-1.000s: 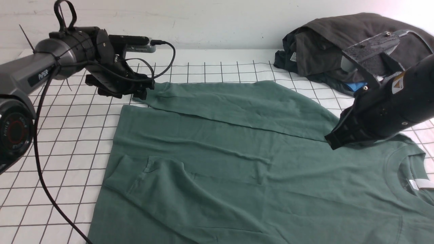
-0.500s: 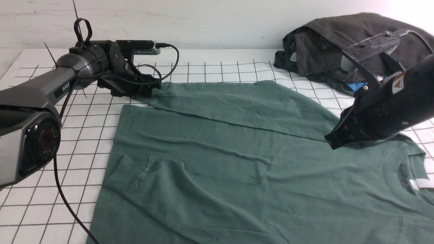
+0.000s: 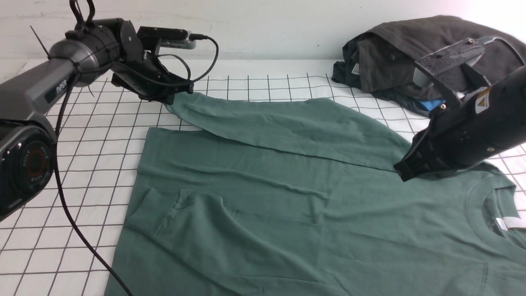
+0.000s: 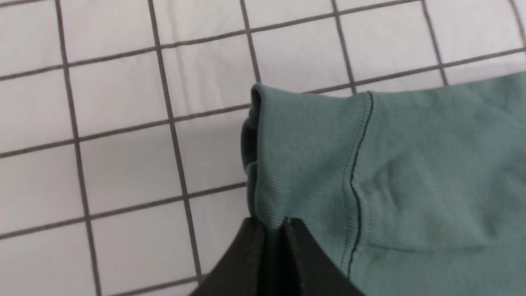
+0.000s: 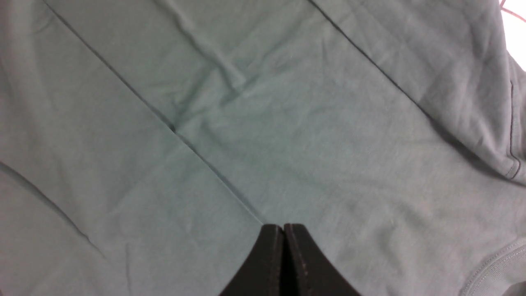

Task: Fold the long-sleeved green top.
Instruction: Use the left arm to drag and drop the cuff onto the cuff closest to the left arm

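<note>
Front view first: the green long-sleeved top (image 3: 267, 197) lies spread over the middle and lower right of the frame on the white grid-marked table (image 3: 94, 164). Its neck opening is at the far right edge, with the white label (image 3: 509, 223) showing. One sleeve (image 3: 287, 127) lies across the upper part of the body, running from the right shoulder toward the upper left. The other sleeve (image 3: 185, 213) is folded onto the body at lower left.

Your left gripper (image 3: 174, 95) sits at the long sleeve's end in the upper left. The left wrist view shows its jaws nipping the edge of the ribbed cuff (image 4: 304, 156), which is held slightly above the grid.

Your right gripper (image 3: 404, 172) is at centre right with its jaws pressed together and nothing visible between them. Its tip is well above the fabric, near the sleeve's lower edge in the picture.

Mind the surroundings. A heap of dark grey-black garments (image 3: 394, 49) fills the upper right, with a blue garment (image 3: 431, 105) peeking out beneath it — just beside the top's shoulder and partly hidden by your right arm (image 3: 472, 123). A black cable (image 3: 74, 230) from the left arm trails down the lower left — close to the top's hem corner.
</note>
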`<act>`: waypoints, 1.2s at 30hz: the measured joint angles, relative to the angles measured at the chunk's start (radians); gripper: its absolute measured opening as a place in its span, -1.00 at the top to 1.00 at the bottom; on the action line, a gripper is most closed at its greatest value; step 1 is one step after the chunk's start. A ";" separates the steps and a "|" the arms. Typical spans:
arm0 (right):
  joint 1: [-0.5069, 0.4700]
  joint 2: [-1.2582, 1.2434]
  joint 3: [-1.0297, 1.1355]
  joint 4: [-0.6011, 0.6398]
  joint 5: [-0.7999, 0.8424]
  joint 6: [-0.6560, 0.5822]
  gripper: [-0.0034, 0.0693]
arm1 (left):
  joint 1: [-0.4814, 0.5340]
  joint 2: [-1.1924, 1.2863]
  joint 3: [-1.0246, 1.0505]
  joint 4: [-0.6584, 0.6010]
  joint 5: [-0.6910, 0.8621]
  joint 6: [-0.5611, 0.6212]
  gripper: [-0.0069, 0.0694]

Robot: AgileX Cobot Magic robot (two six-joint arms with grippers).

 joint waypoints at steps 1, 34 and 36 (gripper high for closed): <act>0.000 0.000 0.000 -0.009 0.000 0.000 0.95 | 0.000 -0.029 0.000 -0.008 0.032 0.008 0.76; 0.002 -0.236 0.015 0.067 0.290 0.028 0.95 | 0.000 -0.740 1.145 -0.082 0.071 0.080 0.49; 0.026 -0.236 0.039 0.067 0.292 0.018 0.95 | 0.000 -0.740 1.183 -0.100 0.061 0.104 0.25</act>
